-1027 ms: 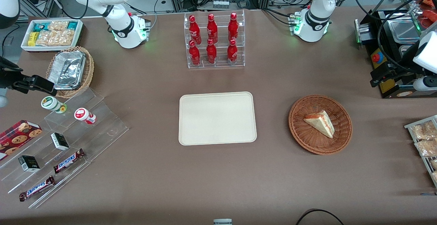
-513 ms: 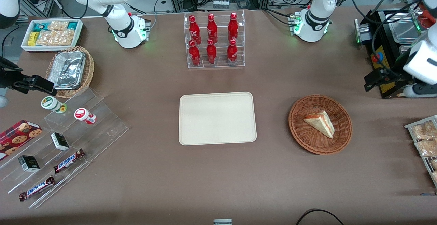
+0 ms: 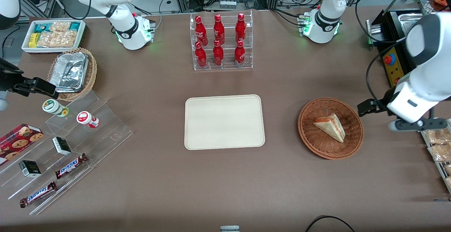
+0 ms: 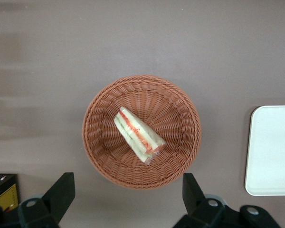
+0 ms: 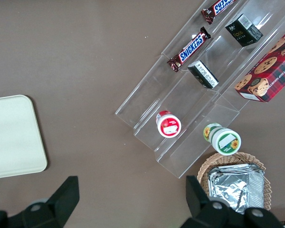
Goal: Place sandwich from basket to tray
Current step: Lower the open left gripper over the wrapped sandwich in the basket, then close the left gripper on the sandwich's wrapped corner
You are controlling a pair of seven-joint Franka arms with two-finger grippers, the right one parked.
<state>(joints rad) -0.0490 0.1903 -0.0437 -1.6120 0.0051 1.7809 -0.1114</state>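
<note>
Sandwich (image 3: 330, 126) lies in the basket (image 3: 312, 137) — tray (image 3: 224, 121) sits bare, well apart. Gripper (image 4: 126, 202) hangs above the basket's edge, fingers (image 4: 61, 192) spread wide.

basket (image 4: 180, 156): you have reddish-brown weave
sandwich (image 4: 138, 135): you see pale bread, red and green layers
tray (image 3: 224, 121): plain cream
gripper (image 4: 128, 199): your black fingers, spread wide above the basket
table (image 3: 225, 182): dull brown

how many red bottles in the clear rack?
6. Three on the rack's upper tier, three on the lower tier nearer the front camera. None look hidden.
</note>
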